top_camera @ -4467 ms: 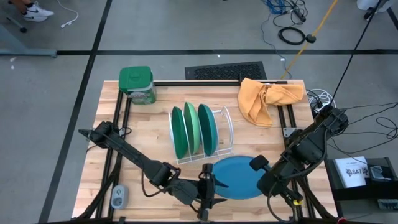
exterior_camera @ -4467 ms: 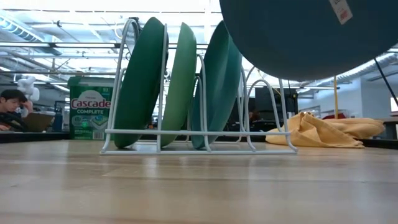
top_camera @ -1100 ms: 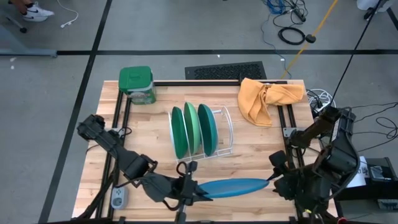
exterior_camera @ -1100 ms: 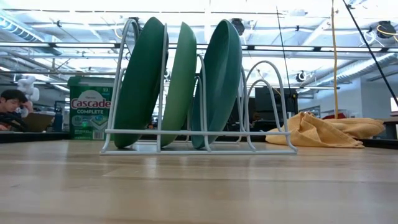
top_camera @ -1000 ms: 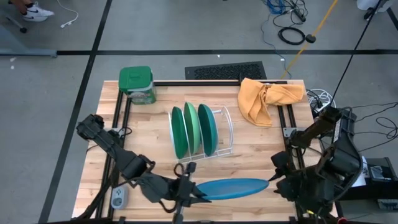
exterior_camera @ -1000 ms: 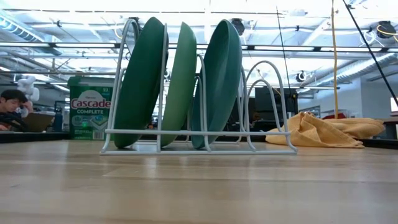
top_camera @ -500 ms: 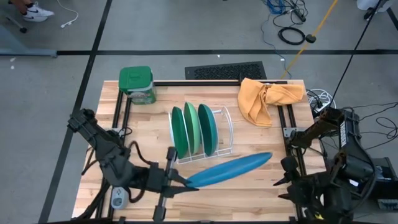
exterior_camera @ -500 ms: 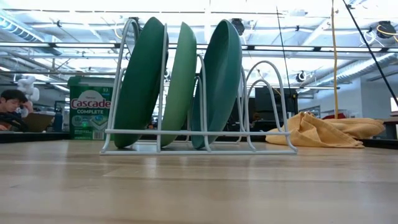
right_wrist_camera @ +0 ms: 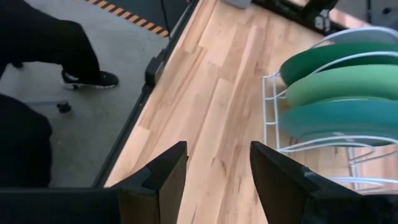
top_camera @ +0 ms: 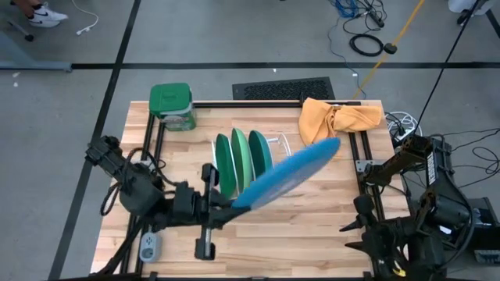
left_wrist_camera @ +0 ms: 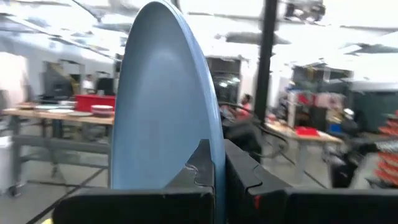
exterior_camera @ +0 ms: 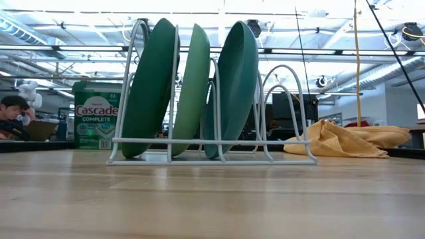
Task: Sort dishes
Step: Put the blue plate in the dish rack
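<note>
Fingers of my left gripper (left_wrist_camera: 216,180) pinch the rim of the blue plate (top_camera: 287,181), one finger on each face of it. I hold that plate up in the air, tilted, with its far end to the right of the white wire rack (top_camera: 283,168). My left arm reaches in from the left side of the worktop (top_camera: 328,211), with the wrist high and near the front edge. My right gripper (right_wrist_camera: 214,168) is partly open and holds nothing. It hangs at the front right corner and looks across the wood at the rack. Three plates stand on edge in the rack: the dark green plate (top_camera: 223,165), then the light mint green plate (top_camera: 241,160), then the teal plate (top_camera: 260,158). They lean a little, side by side. A green-lidded box (top_camera: 173,106) sits at the back left corner. A yellow cloth (top_camera: 336,123) lies crumpled at the back right. In the room behind, a person (exterior_camera: 13,116) sits at a desk, and dark trouser legs with a shoe (right_wrist_camera: 84,78) stand on the grey floor.
</note>
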Controlling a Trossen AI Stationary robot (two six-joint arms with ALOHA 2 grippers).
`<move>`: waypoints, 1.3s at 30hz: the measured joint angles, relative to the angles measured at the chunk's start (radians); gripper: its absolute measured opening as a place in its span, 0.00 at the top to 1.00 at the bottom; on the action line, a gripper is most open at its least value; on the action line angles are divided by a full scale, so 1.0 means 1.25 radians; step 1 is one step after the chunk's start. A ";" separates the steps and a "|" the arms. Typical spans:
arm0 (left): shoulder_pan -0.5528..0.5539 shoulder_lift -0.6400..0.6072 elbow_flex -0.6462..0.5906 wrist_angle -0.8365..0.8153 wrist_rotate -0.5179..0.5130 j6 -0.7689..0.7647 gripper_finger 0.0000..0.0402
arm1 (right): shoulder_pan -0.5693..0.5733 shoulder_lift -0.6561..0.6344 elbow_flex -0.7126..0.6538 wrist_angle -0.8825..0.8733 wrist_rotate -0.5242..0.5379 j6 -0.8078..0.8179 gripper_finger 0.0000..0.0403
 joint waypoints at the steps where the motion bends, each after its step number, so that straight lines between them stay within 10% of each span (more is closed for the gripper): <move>1: 0.005 0.003 0.000 0.016 -0.015 -0.001 0.99 | 0.000 0.000 0.000 0.000 0.008 -0.003 0.58; 24: 0.171 0.077 -0.001 0.229 -0.128 -0.249 0.99 | -0.001 0.002 -0.124 0.077 0.179 -0.013 0.58; 39: 0.190 0.109 -0.001 0.201 -0.448 -0.274 0.99 | -0.001 0.001 -0.212 0.157 0.342 -0.014 0.58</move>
